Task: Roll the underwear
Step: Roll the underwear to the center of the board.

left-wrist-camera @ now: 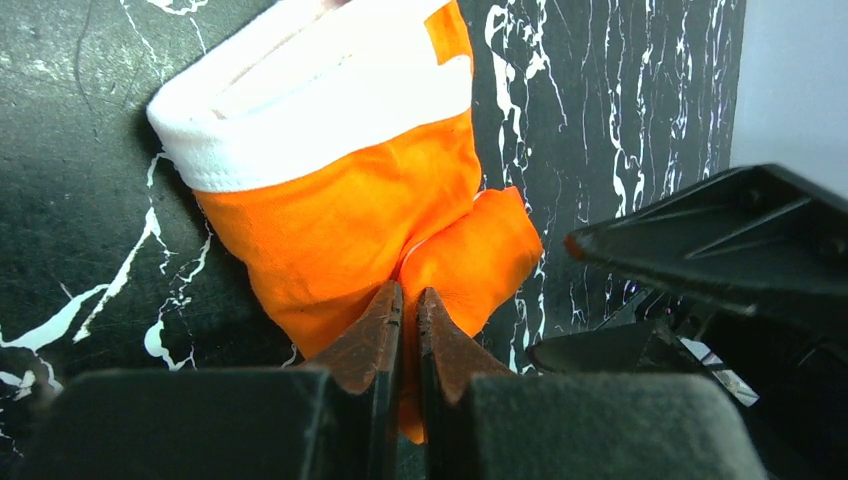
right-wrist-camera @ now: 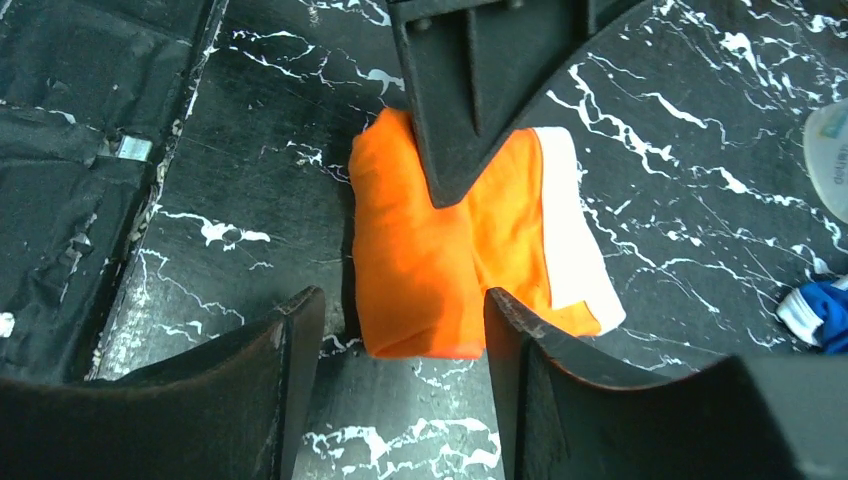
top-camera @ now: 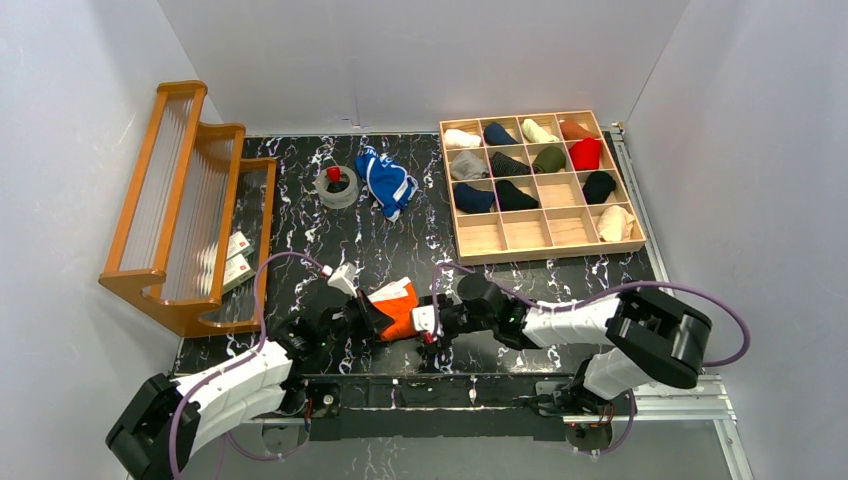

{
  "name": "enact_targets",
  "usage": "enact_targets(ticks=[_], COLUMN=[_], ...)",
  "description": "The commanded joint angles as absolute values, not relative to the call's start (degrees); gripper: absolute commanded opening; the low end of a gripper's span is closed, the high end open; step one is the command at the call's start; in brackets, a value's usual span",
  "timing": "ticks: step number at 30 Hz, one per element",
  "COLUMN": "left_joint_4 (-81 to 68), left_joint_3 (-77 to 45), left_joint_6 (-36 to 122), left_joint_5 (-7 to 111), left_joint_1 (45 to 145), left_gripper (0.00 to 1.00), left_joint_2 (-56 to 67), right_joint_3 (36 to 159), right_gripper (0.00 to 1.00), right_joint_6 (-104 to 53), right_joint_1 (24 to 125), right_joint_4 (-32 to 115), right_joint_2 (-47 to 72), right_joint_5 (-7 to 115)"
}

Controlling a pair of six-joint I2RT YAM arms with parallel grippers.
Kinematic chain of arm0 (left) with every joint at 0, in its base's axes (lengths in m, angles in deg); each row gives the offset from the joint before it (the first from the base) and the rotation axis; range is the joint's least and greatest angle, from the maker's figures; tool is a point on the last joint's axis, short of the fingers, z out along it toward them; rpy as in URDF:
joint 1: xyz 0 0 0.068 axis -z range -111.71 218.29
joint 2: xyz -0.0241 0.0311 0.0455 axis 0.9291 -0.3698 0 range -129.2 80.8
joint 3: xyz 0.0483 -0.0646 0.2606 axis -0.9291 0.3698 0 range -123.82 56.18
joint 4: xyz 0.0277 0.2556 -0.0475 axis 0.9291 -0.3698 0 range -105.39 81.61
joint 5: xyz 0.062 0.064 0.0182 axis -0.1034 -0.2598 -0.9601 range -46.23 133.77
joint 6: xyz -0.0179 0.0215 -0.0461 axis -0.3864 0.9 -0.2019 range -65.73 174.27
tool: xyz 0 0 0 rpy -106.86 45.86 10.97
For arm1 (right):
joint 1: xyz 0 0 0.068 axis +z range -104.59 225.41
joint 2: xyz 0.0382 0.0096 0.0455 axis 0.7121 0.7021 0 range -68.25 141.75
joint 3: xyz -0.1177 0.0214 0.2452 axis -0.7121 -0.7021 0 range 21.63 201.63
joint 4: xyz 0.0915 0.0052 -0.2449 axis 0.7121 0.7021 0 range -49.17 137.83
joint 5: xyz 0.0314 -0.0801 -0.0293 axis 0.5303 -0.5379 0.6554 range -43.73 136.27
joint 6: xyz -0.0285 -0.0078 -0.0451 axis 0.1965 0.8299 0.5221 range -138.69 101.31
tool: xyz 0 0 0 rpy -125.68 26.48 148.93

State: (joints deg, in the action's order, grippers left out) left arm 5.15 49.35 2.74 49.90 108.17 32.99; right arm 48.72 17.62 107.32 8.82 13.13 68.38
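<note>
Top external view: I see a black marbled table [top-camera: 300, 220] with a wooden grid box [top-camera: 540, 253] at its far right, most of its cells holding rolled cloth bundles. The orange underwear [top-camera: 402, 303] lies on the table off the box's near left corner, toward the arm bases. It is folded into a thick bundle, with its white waistband on the side away from the bases. My left gripper [left-wrist-camera: 410, 300] is pinched tight on a fold of the orange fabric; its wrist view shows a sliver of orange between the closed fingertips. My right gripper [right-wrist-camera: 400, 298] stands wide, one finger on each side of the bundle's end. The finger nearer the white band seems to rest against the cloth, and the other stands just clear. The blue underwear [top-camera: 386, 182] lies crumpled to the left of the box, level with its middle rows, well apart from both grippers and just beside a clear tape roll [top-camera: 340, 188].
</note>
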Motion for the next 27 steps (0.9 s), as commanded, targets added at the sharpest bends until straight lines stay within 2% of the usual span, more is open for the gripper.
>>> enact_targets(ticks=[1, 18, 25, 27], left_joint_4=[-5.9, -7.9, -10.1, -10.9], left_joint_3=[51.9, 52.6, 52.4, 52.0], left_joint_6=[5.0, 4.1, 2.3, 1.5], left_joint_5=[46.7, 45.9, 44.6, 42.5], left_joint_1=[108.5, 108.4, 108.5, 108.4], left_gripper=[0.00, 0.00, 0.00, 0.07], left_joint_2=[29.2, 32.9, 32.4, 33.9], right_joint_3=[53.0, 54.7, 55.8, 58.0], right_gripper=[0.65, 0.54, 0.34, 0.26], right_joint_6=[24.1, 26.7, 26.8, 24.8], right_joint_1=[108.4, 109.3, 109.3, 109.2], right_joint_4=[8.5, 5.9, 10.0, 13.2], right_joint_2=[16.5, 25.5, 26.1, 26.6], right_joint_5=[68.3, 66.8, 67.1, 67.5])
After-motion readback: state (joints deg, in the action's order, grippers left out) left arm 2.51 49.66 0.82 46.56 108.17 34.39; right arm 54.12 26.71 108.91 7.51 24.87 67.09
